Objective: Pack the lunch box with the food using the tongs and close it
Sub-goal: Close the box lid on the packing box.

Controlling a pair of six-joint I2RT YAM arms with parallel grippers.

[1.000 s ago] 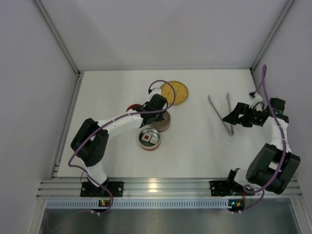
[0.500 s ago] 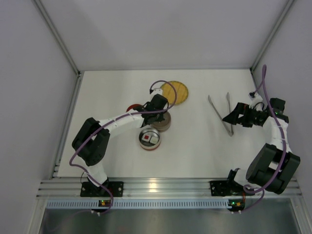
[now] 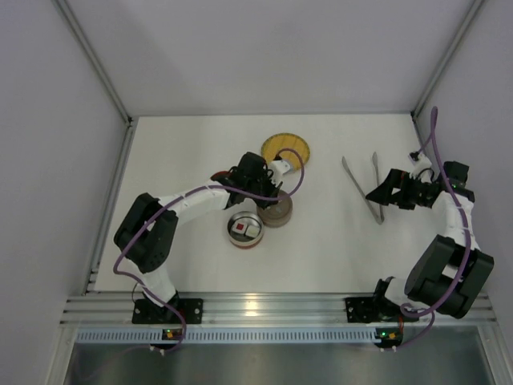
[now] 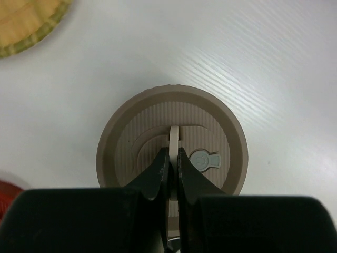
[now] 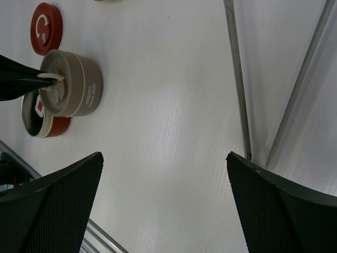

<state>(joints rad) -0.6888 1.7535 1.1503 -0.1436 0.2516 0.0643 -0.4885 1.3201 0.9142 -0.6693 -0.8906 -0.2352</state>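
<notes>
My left gripper [image 4: 172, 154] is shut on the upright tab of the lunch box's beige lidded tier [image 4: 171, 139], seen from straight above. In the top view this tier [image 3: 278, 212] sits just right of the open red-walled lunch box bowl [image 3: 233, 238], with the left gripper [image 3: 270, 197] over it. The bowl holds food: a red-topped cube [image 3: 240, 228] and a white cube [image 3: 251, 231]. The silver tongs [image 3: 363, 189] lie on the table at the right. My right gripper [image 3: 377, 193] stands open beside their joined end, holding nothing; the tongs' arms [image 5: 236, 79] run along its right finger.
A round yellow woven plate [image 3: 286, 148] lies behind the beige tier. A red disc lid [image 5: 46, 21] lies behind the left arm. White walls enclose the table on three sides, and an aluminium rail [image 3: 264, 309] runs along the near edge.
The left gripper has carried the beige tier a little to the right and nearer, off from behind the red bowl. The right arm and tongs have not moved.
</notes>
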